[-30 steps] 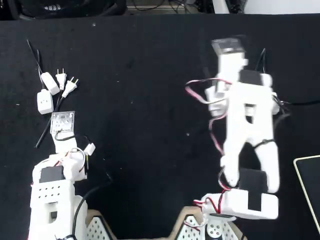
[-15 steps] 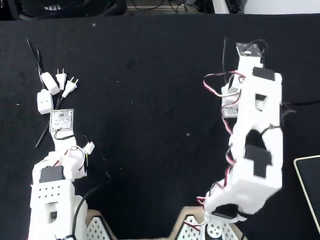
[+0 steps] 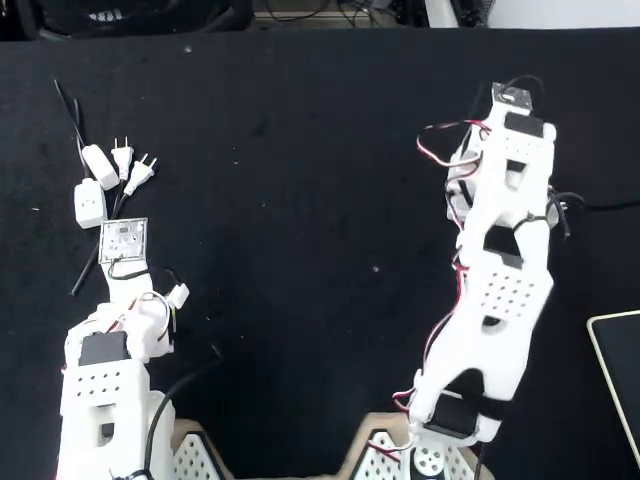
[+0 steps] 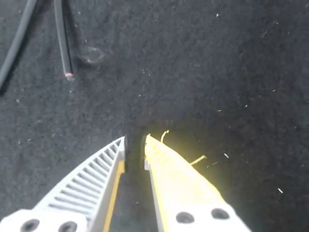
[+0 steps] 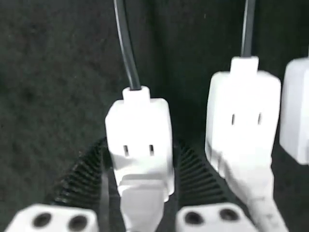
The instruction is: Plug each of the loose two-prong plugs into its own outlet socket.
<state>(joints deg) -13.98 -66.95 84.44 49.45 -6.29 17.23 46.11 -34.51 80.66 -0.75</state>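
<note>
Black cloth table (image 3: 300, 150). Far left: loose two-prong plugs (image 3: 142, 172) beside white sockets (image 3: 90, 205). Light, rigid, slick; best pinched across body, prongs free. Left gripper (image 4: 135, 141) nearly closed, empty. Right gripper (image 5: 141, 145) apparently clamped on corded outlet socket (image 5: 139, 121). Slot faces readable from right wrist; from above, covered by arm (image 3: 500, 260).

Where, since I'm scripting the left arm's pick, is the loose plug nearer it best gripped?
Probably grip the plug on its white body, behind the prongs, descending from above with jaws across its width. It lies flat, prongs pointing away from the left arm, cord trailing back.
</note>
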